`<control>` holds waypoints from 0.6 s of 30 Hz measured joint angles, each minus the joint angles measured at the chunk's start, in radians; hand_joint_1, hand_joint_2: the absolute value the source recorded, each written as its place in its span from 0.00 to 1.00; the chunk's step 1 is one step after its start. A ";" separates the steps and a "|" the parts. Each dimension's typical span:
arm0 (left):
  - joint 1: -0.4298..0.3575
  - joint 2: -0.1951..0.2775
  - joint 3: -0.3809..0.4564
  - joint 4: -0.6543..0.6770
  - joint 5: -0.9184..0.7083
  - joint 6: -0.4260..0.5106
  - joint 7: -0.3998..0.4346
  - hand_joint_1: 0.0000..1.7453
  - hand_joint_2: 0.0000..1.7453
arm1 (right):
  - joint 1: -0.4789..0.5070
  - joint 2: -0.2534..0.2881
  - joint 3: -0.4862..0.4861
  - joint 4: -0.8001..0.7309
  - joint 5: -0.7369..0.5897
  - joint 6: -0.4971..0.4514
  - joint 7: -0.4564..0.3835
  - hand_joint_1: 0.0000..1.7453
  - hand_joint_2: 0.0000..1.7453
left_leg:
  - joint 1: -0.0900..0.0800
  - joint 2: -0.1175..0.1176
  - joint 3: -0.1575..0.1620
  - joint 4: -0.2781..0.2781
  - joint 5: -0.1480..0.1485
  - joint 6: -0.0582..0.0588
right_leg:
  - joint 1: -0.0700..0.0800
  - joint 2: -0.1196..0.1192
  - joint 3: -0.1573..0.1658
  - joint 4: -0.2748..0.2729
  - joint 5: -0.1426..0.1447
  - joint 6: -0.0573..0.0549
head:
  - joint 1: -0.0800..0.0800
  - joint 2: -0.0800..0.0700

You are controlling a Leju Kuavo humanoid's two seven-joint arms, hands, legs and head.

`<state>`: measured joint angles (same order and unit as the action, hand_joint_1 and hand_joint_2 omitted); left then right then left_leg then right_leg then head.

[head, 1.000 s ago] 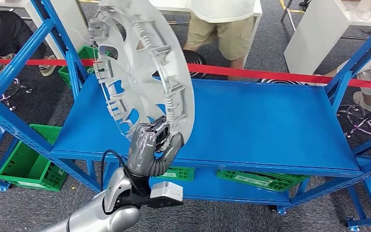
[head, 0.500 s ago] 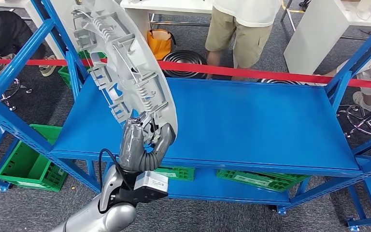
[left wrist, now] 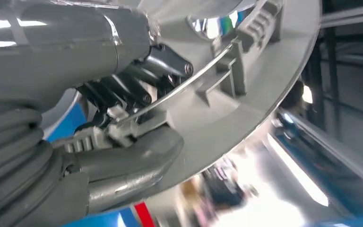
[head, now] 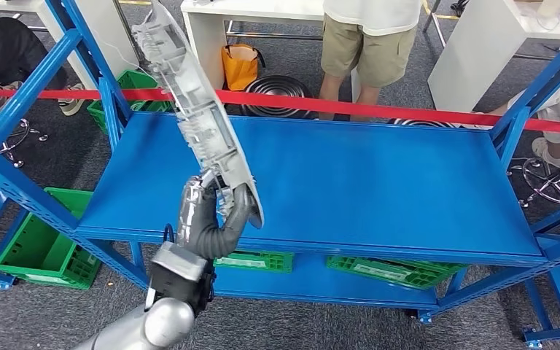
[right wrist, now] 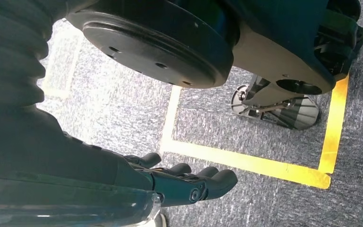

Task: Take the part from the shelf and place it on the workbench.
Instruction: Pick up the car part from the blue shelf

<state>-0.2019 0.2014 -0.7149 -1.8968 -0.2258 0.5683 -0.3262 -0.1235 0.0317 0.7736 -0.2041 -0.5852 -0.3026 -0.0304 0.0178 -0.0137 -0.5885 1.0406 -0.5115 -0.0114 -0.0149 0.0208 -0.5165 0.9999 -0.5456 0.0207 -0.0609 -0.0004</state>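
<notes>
One part, head view: a silver-grey round wheel cover (head: 203, 124), plastic, seen nearly edge-on, its ribbed inner face with clips turned toward the left; it stands tilted, top leaning away toward the upper left, held in the air above the front left of the blue shelf (head: 379, 182).
Left hand, head view: the left hand (head: 210, 211) grips the cover's lower rim, thumb on the near side, darker fingers behind the rim.
Surroundings, head view: a red tape barrier (head: 408, 111) runs across behind the shelf; green crates (head: 40, 251) sit on the floor and below the shelf; a person in khaki shorts (head: 368, 44) stands beyond the tape.
Part, left wrist view: the cover's inner face shows a thin wire ring (left wrist: 189, 82) running through raised grey clips, with a smooth curved outer edge.
Left hand, left wrist view: thick grey thumb (left wrist: 132, 158) pressed under the rim, dark fingers (left wrist: 137, 87) hooked over the wire ring.
Right hand, right wrist view: the right hand (right wrist: 179, 182) hangs over grey carpet with yellow floor tape (right wrist: 246, 163), fingers loosely curved, holding nothing.
</notes>
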 joint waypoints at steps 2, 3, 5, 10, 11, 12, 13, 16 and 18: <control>0.002 0.002 0.000 -0.019 0.132 -0.058 -0.072 1.00 1.00 | -0.001 -0.001 0.002 0.000 0.000 0.002 -0.001 0.00 1.00 | 0.000 0.000 0.000 0.000 0.000 0.000 | 0.000 0.000 0.000 0.000 0.000 0.000 | 0.000 0.000; 0.004 0.003 0.000 -0.028 0.165 -0.088 -0.098 1.00 1.00 | -0.001 -0.001 0.003 0.000 -0.001 0.003 -0.002 0.00 1.00 | 0.000 0.000 0.000 0.000 0.000 0.000 | 0.000 0.000 0.000 0.000 0.000 0.000 | 0.000 0.000; 0.007 0.006 -0.004 -0.052 0.198 -0.139 -0.135 1.00 1.00 | -0.002 -0.003 0.008 0.000 -0.001 0.006 -0.003 0.00 1.00 | 0.000 0.001 0.000 0.000 0.000 0.000 | 0.000 0.000 0.000 0.000 0.000 0.000 | 0.000 0.000; 0.006 0.010 -0.008 -0.118 0.228 -0.185 -0.168 1.00 1.00 | -0.003 -0.006 0.017 0.000 -0.001 0.010 -0.007 0.00 1.00 | 0.000 0.003 0.000 0.000 0.000 0.000 | 0.000 0.001 0.000 0.000 0.000 0.000 | 0.000 0.000; 0.007 0.012 -0.008 -0.127 0.245 -0.196 -0.177 1.00 1.00 | -0.003 -0.006 0.017 0.000 -0.001 0.010 -0.009 0.00 1.00 | 0.000 0.003 0.000 0.000 0.000 0.000 | 0.000 0.001 0.000 0.000 0.000 0.000 | 0.000 0.000; 0.007 0.013 -0.008 -0.137 0.266 -0.209 -0.190 1.00 1.00 | -0.004 -0.006 0.018 0.000 -0.001 0.010 -0.010 0.00 1.00 | 0.000 0.003 0.000 0.000 0.000 0.000 | 0.000 0.001 0.000 0.000 0.000 0.000 | 0.000 0.000; 0.008 0.015 -0.007 -0.146 0.287 -0.224 -0.204 1.00 1.00 | -0.004 -0.007 0.018 0.000 -0.001 0.011 -0.010 0.00 1.00 | 0.000 0.004 0.000 0.000 0.000 0.000 | 0.000 0.001 0.000 0.000 0.000 0.000 | 0.000 0.000; 0.011 0.020 -0.002 -0.177 0.320 -0.257 -0.232 1.00 1.00 | -0.005 -0.007 0.020 0.000 -0.002 0.011 -0.011 0.00 1.00 | 0.000 0.006 0.000 0.000 0.000 0.000 | 0.000 0.001 0.000 0.000 0.000 0.000 | 0.000 0.000; 0.013 0.024 0.006 -0.197 0.314 -0.262 -0.234 1.00 1.00 | -0.005 -0.008 0.022 0.000 -0.004 0.012 -0.011 0.00 1.00 | 0.000 0.008 0.000 0.000 0.000 0.000 | 0.000 0.002 0.000 0.000 0.000 0.000 | 0.000 0.000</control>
<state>-0.1893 0.2252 -0.7093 -2.0937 0.0882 0.3064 -0.5600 -0.1290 0.0236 0.7959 -0.2041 -0.5890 -0.2905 -0.0415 0.0176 -0.0059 -0.5884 1.0403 -0.5118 -0.0113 -0.0149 0.0225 -0.5169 1.0000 -0.5456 0.0207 -0.0610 -0.0004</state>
